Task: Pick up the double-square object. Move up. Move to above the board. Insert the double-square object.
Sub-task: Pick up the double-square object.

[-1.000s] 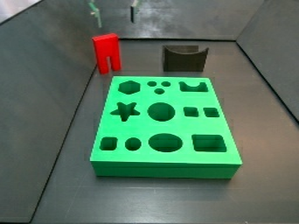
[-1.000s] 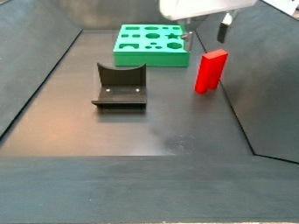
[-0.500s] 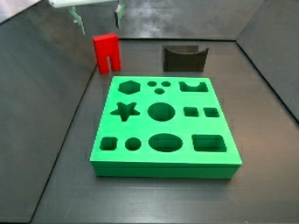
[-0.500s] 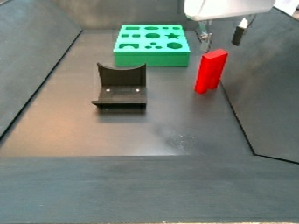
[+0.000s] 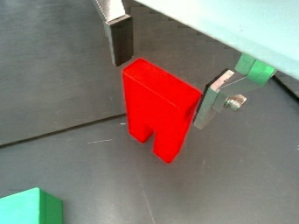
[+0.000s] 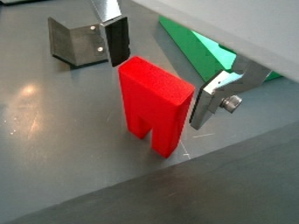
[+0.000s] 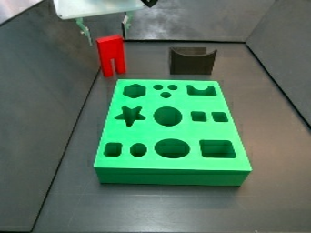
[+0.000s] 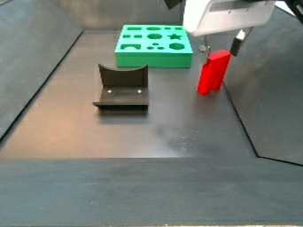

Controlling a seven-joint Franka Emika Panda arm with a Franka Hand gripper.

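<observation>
The double-square object [image 7: 111, 53] is a bright red block that stands upright on its two legs on the dark floor, near the left wall in a side view and right of the fixture in a side view [image 8: 212, 73]. My gripper [image 7: 104, 27] is open just above it. In both wrist views the silver fingers [image 5: 119, 44] stand on either side of the block's top [image 5: 158, 96], apart from it. The green board [image 7: 170, 127] with its cut-out holes lies flat, well apart from the block.
The dark fixture [image 7: 191, 60] stands on the floor beyond the board and also shows in a side view [image 8: 120, 87] and a wrist view [image 6: 76, 39]. Sloped dark walls [image 7: 49, 109] enclose the floor. A board corner [image 5: 24, 210] shows in a wrist view.
My gripper has moved over the red block and come down, so its open fingers now flank the block's top. The block, the board and the fixture have not moved.
</observation>
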